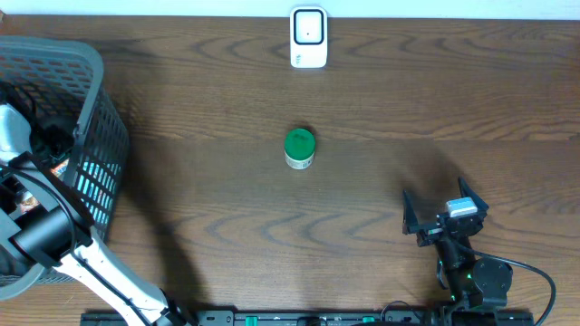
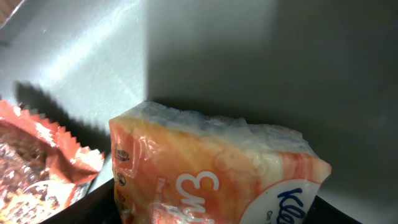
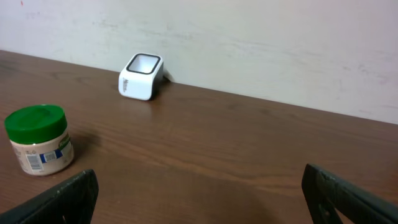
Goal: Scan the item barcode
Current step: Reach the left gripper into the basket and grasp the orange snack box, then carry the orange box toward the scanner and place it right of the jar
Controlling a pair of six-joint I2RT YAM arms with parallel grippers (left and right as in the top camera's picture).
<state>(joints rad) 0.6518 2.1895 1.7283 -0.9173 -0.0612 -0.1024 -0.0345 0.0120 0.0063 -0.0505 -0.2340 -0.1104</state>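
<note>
A small jar [image 3: 38, 139] with a green lid stands on the brown tabletop [image 3: 249, 155] at 9 o'clock. A little white scanner [image 3: 140, 77] sits far back at 11 o'clock, close to the pale wall [image 3: 261, 43] and well apart from the jar. The right hand [image 3: 199, 186] is wide open with nothing in it, and its two dark fingers [image 3: 68, 199] show at 7 and 5 o'clock.
</note>
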